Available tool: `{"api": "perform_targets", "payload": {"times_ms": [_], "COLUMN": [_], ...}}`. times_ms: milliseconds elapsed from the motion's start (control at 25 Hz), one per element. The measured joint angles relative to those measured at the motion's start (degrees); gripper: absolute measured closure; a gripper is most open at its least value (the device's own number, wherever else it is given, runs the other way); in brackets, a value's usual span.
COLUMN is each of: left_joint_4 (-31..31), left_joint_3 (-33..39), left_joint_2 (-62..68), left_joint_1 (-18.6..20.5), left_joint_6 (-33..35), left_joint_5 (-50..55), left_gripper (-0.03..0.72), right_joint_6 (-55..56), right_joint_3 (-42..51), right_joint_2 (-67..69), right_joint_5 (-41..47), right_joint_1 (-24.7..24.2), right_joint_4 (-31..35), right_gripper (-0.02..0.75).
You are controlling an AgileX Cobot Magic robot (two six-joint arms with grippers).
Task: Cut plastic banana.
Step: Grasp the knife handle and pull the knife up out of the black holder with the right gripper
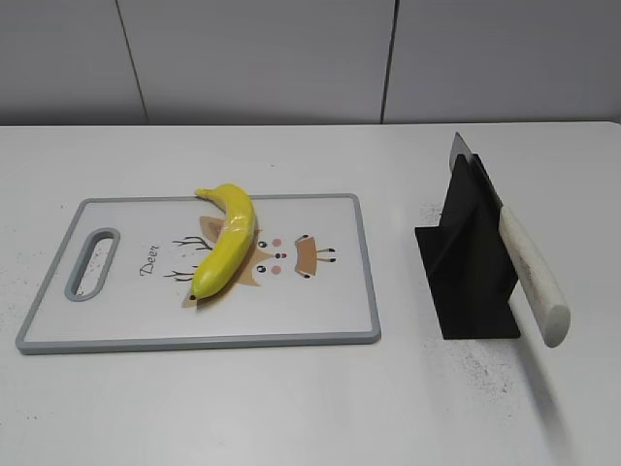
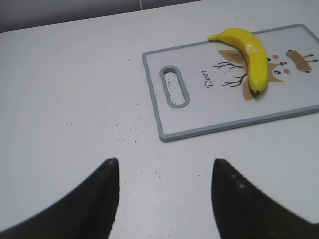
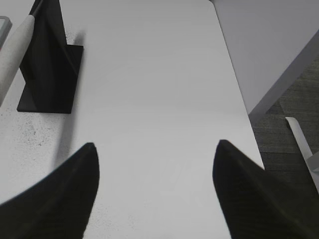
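Observation:
The yellow plastic banana [image 1: 226,242] lies on a white cutting board with a grey rim [image 1: 364,267], stem end to the back and dark tip to the front. It also shows in the left wrist view [image 2: 249,54] on the board [image 2: 154,99]. A knife with a cream handle [image 1: 530,275] rests tilted in a black stand [image 1: 466,260]; the stand [image 3: 47,64] and handle [image 3: 12,55] show in the right wrist view. My left gripper [image 2: 164,167] is open and empty over bare table, near of the board. My right gripper [image 3: 155,149] is open and empty, right of the stand. Neither gripper shows in the exterior view.
The white table [image 1: 291,408] carries dark specks near the board and stand. Its right edge [image 3: 234,74] drops to a grey floor. A grey wall [image 1: 291,58] runs behind the table.

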Motion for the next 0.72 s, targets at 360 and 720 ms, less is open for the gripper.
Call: {"api": "perform_targets", "payload": {"times_ms": [360, 720], "left_joint_4": [0.0, 0.0], "left_joint_3": [0.0, 0.0], "left_joint_2": [0.0, 0.0], "left_joint_1": [0.0, 0.0], "left_joint_6": [0.0, 0.0], "left_joint_5": [0.0, 0.0], "left_gripper": [0.127, 0.127], "right_joint_6": [0.0, 0.0], "right_joint_3": [0.0, 0.0], "right_joint_2": [0.0, 0.0], "right_joint_5": [0.0, 0.0], "right_joint_1": [0.0, 0.0], "right_joint_4": [0.0, 0.0], "right_gripper": [0.197, 0.197]}}
